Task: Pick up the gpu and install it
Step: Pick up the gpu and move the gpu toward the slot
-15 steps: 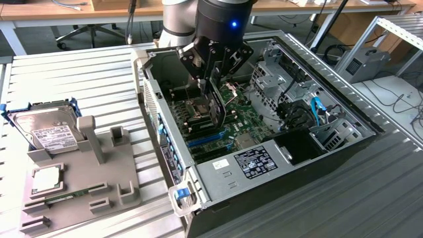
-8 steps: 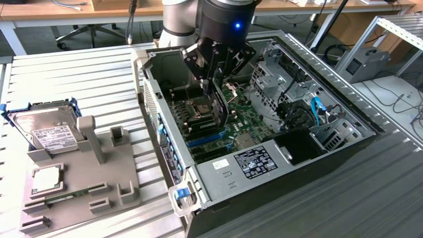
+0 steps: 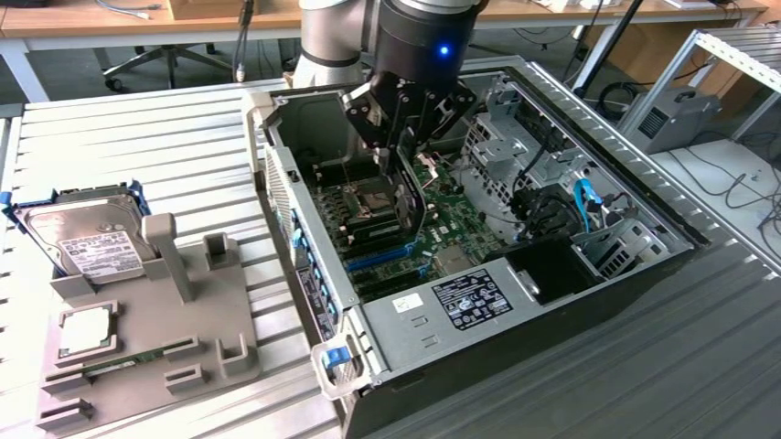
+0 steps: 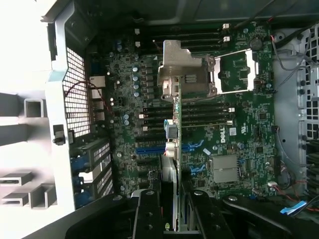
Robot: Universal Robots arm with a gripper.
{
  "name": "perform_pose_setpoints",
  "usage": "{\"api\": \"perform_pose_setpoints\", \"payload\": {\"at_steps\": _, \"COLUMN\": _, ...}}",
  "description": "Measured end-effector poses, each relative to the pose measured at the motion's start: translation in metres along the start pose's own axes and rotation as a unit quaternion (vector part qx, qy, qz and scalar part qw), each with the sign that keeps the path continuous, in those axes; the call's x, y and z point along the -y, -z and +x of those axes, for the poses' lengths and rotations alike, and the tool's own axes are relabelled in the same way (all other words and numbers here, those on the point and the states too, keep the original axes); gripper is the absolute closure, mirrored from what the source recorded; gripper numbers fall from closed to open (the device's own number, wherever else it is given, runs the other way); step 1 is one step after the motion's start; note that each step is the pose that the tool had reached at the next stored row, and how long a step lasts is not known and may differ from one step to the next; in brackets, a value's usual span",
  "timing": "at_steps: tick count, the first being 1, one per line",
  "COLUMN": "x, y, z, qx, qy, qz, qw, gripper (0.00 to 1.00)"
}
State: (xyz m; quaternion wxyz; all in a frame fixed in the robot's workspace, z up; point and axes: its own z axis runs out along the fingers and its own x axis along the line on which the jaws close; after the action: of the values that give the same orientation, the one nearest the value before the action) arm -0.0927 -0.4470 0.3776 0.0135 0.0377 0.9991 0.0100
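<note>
Starting at the exterior view's left, a slatted metal bench (image 3: 183, 128) carries a grey holder (image 3: 183, 352) with a silver labelled hard drive (image 3: 88, 242) standing tilted in its rear slot, a pale square part (image 3: 86, 331) lying flat in front of it, and a narrow green memory stick (image 3: 128, 359) just beside that. Behind the bench, the room shows a wooden desk (image 3: 98, 16) and the foot of an office chair (image 3: 159, 59). In the middle, an open computer case (image 3: 403, 334) lies on its side with the motherboard (image 3: 458, 219) facing up. The arm (image 3: 422, 46) reaches down into it, and the jaws are clenched on the gpu (image 3: 412, 197), which hangs upright and edge-down over the board; whether it touches a slot cannot be told. Further right inside the case runs a blue cable (image 3: 583, 203). At the far right stand a second slatted surface (image 3: 732, 183) strewn with cables and a small grey box (image 3: 678, 114). The wrist view looks straight down the card's thin edge (image 4: 175, 149), gripped on both sides, and shows its pale metal bracket (image 4: 182, 64), the blue slots (image 4: 149, 149) beneath it, the open processor socket (image 4: 234, 72) and the case's perforated rear panel (image 4: 77, 89).
</note>
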Motion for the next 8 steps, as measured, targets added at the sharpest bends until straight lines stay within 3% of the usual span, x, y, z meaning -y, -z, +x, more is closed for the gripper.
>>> {"api": "perform_pose_setpoints", "payload": {"at_steps": 8, "x": -0.0005, "y": -0.0027, "z": -0.004, "qx": 0.0, "qy": 0.0, "qz": 0.0, "qw": 1.0, "gripper": 0.74}}
